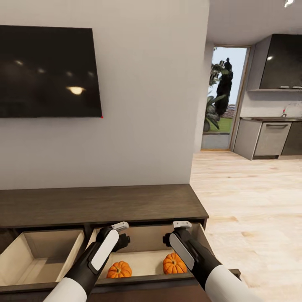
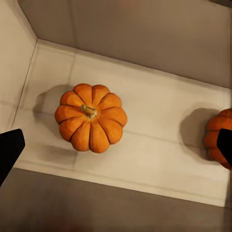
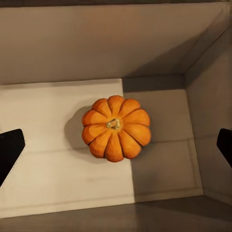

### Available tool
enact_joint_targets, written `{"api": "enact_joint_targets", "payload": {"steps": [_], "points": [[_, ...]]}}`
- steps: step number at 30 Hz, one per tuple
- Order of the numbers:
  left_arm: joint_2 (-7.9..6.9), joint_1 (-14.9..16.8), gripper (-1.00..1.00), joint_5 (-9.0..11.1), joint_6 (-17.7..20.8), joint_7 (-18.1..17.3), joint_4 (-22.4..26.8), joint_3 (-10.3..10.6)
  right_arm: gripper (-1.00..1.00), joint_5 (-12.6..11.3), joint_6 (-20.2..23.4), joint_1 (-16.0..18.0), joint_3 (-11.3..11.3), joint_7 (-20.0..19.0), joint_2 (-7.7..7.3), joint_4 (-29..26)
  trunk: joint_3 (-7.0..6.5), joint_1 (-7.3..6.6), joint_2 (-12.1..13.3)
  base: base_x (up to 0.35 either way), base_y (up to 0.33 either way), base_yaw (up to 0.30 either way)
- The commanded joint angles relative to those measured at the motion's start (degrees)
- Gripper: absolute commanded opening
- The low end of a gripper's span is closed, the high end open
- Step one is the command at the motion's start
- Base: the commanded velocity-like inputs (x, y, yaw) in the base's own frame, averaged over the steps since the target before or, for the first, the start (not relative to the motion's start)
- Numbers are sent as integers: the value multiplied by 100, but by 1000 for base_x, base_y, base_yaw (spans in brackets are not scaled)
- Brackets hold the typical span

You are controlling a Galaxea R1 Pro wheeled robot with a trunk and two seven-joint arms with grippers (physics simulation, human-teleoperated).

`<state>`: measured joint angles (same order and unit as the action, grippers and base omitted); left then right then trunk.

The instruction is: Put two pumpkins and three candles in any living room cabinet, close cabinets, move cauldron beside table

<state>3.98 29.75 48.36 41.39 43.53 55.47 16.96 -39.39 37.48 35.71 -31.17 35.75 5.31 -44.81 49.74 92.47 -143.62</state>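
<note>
The dark-brown cabinet [image 1: 96, 205] stands against the wall with two drawers pulled out. In the right drawer [image 1: 147, 245], on its pale floor, sit both pumpkins, one [image 1: 119, 269] on the left and the other [image 1: 174, 264] on the right. My left gripper [image 1: 121, 231] hangs open above the left pumpkin [image 2: 91, 117], with the other pumpkin [image 2: 220, 137] at the edge of its view. Over the right pumpkin [image 3: 116, 127] my right gripper [image 1: 181, 230] is open too. Neither gripper holds anything. The left gripper's dark fingertips [image 2: 9, 150] stand wide apart.
The left drawer [image 1: 42, 251] is open and bare inside. A black TV [image 1: 48, 71] hangs on the wall above the cabinet. To the right, wooden floor [image 1: 251, 201] leads to a kitchen counter [image 1: 268, 138] and a glass door [image 1: 222, 96].
</note>
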Motion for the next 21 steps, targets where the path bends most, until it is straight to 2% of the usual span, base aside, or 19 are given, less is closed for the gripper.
{"api": "enact_joint_targets", "payload": {"steps": [1,4,7,21], "points": [[-2,4,100,59,1,60,7,10,100,-66,5,6,-19,21,-3,-8,-16,-4,-1,-13,2,0],[-8,4,100,59,1,42,7,9,100,-36,-2,6,-21,-312,-9,-11,-83,-11,3,-5,1,0],[-4,4,100,59,1,30,7,9,100,-23,-4,6,-21,-472,-11,-15,-149,-19,7,-1,0,0],[-4,4,100,80,1,11,7,9,100,-15,-4,6,-14,-551,-4,-27,-459,-55,26,-89,8,0]]}}
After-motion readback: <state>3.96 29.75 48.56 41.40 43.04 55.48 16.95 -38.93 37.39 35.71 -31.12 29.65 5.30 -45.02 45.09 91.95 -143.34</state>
